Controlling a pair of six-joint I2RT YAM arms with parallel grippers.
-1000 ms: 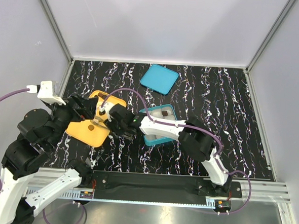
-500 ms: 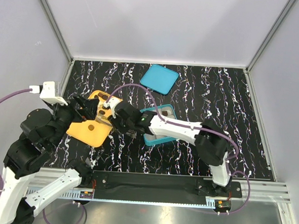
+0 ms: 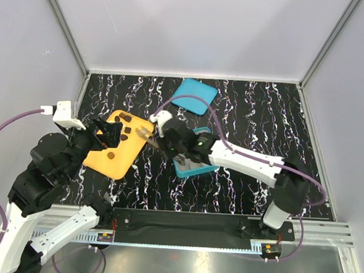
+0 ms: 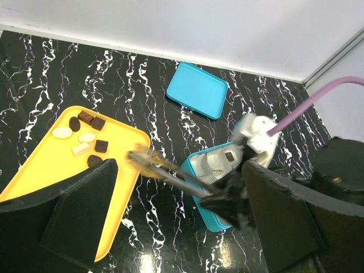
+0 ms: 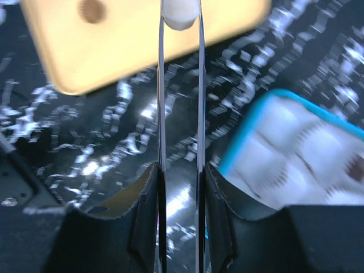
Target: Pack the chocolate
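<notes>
Grips one pale chocolate piece [image 5: 180, 11] in the clenched right hand [image 5: 180, 18] above the yellow tray [image 4: 51, 165] rim. Counts nine tray pieces [image 4: 86, 137], one dark piece [image 4: 229, 156] in the blue box [image 4: 211, 222]. Holds left hand [image 4: 182, 227] released.

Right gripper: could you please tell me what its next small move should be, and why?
Probably carry it over to the blue box: the right gripper pinches a pale chocolate near the yellow tray's edge, and several paper cups there look empty.
</notes>
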